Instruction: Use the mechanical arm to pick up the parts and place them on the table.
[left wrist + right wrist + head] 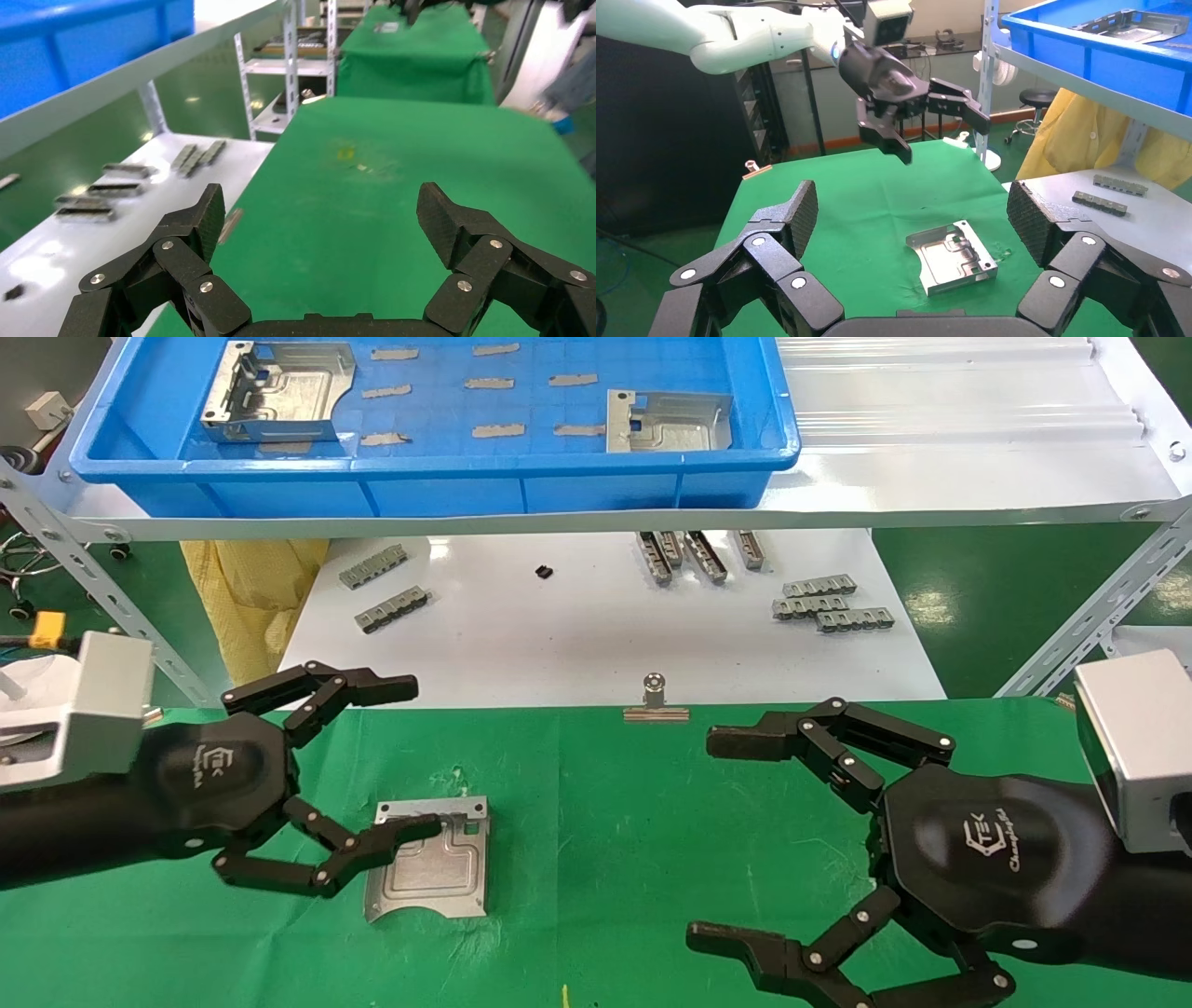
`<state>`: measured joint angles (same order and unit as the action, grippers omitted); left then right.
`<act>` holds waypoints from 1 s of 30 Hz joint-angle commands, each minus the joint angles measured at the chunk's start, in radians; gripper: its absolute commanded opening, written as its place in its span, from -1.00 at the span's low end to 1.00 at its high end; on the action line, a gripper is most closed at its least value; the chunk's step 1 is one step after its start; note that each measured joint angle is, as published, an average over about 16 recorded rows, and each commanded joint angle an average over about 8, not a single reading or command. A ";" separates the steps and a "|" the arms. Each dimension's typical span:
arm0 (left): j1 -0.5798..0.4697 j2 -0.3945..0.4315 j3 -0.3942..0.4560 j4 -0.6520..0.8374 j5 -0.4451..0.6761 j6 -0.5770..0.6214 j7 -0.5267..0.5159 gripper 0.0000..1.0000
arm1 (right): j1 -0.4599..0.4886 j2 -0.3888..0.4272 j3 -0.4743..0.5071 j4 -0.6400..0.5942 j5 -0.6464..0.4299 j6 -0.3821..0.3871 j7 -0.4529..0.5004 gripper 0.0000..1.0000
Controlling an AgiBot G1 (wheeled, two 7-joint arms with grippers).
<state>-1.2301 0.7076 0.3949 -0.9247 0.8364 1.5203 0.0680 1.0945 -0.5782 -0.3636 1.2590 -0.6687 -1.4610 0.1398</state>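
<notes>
Here left claw (372, 761) spread wide above part (430, 859), table (605, 822).

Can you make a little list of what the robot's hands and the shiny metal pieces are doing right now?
left gripper: open, holding nothing, raised above the plate on the cloth
right gripper: open, empty, over the green table
plate on the cloth: lying flat, let go
plates in the blue tray: two, one at the left end, one at the right end
</notes>
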 commanded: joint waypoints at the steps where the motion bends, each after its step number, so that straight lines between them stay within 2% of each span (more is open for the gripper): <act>1: 0.019 -0.012 -0.014 -0.045 -0.013 -0.003 -0.032 1.00 | 0.000 0.000 0.000 0.000 0.000 0.000 0.000 1.00; 16: 0.156 -0.096 -0.115 -0.362 -0.106 -0.024 -0.253 1.00 | 0.000 0.000 0.000 0.000 0.000 0.000 0.000 1.00; 21: 0.176 -0.108 -0.130 -0.406 -0.121 -0.027 -0.275 1.00 | 0.000 0.000 0.000 0.000 0.000 0.000 0.000 1.00; 30: 0.167 -0.103 -0.123 -0.383 -0.115 -0.027 -0.264 1.00 | 0.000 0.000 0.000 0.000 0.000 0.000 0.000 1.00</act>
<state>-1.0608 0.6031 0.2696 -1.3133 0.7197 1.4934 -0.1981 1.0943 -0.5780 -0.3636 1.2587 -0.6684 -1.4606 0.1397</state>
